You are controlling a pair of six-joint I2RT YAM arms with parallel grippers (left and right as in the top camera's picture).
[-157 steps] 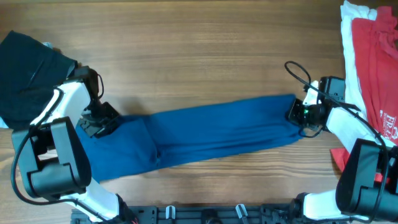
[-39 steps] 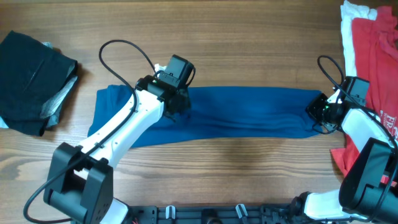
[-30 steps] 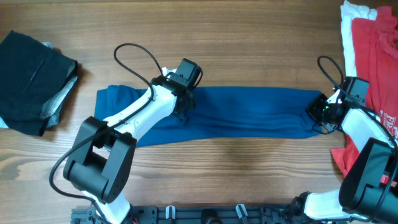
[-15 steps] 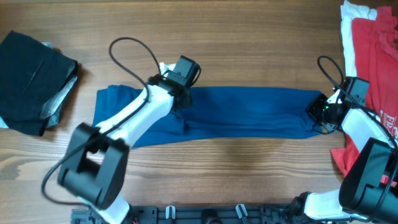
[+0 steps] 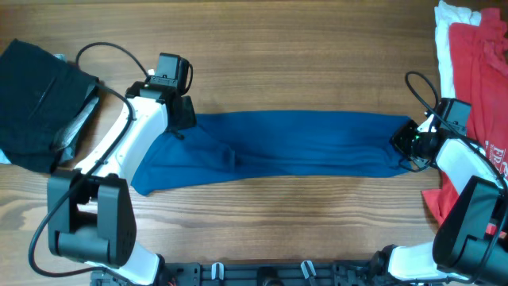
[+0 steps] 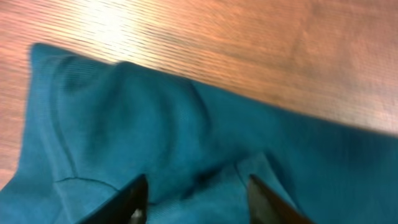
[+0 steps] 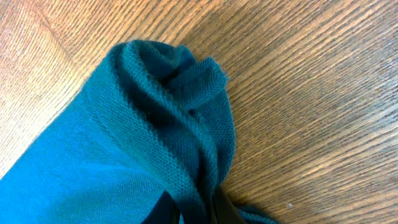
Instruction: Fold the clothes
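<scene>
I see my left hand (image 6: 198,194) released, fingers apart over the blue shirt (image 5: 302,144) — my right hand (image 5: 406,143) grasps its end near the desk's (image 5: 278,56) right edge.

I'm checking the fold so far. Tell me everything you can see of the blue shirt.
The blue shirt is a plain royal-blue knit, folded into a long band lying flat across the wooden table, left to right. Its left end is wider and creased, and its right end is bunched into a ribbed roll. The right gripper pinches that right end. The left gripper hangs open over the left end, not holding it.
</scene>
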